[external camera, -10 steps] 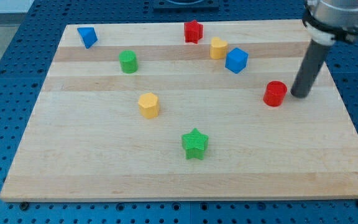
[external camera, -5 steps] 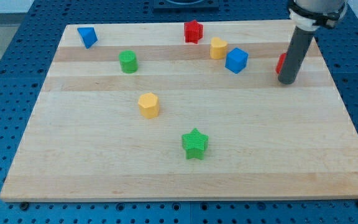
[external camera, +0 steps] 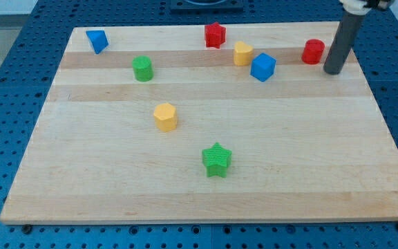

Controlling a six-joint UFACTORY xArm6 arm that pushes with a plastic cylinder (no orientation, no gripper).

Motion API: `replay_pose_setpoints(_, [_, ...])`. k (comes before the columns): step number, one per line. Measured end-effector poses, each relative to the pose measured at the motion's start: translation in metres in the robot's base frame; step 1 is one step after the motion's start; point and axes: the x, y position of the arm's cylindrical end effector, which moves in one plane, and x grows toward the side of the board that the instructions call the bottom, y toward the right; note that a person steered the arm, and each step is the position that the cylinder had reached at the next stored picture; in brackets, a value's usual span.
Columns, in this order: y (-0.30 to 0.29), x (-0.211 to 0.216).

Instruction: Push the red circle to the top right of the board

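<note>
The red circle (external camera: 314,51) is located in the upper right of the frame, on the surface (external camera: 199,187), just left of my tip (external camera: 334,70); whether the two touch cannot be determined. The end effector is a plain rod and holds nothing; its upper part is cut off by the frame's top edge. Eight blocks are counted: two red (circle, red star (external camera: 215,34)), two blue (blue cube (external camera: 262,67), blue triangle (external camera: 97,41)), two green (green circle (external camera: 142,68), green star (external camera: 217,160)) and two yellow (yellow heart (external camera: 242,52), yellow hexagon (external camera: 165,116)).
</note>
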Motion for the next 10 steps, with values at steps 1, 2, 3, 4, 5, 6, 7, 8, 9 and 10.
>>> replay_pose_setpoints(1, [-0.02, 0.0])
replay_pose_setpoints(2, [0.004, -0.042])
replay_pose_setpoints(3, [0.029, -0.08])
replay_pose_setpoints(4, [0.026, -0.07])
replay_pose_setpoints(5, [0.002, -0.028])
replay_pose_setpoints(6, [-0.047, -0.012])
replay_pose_setpoints(7, [-0.049, -0.04])
replay_pose_setpoints(8, [-0.031, -0.067])
replay_pose_setpoints(9, [-0.026, -0.089])
replay_pose_setpoints(10, [-0.03, -0.067])
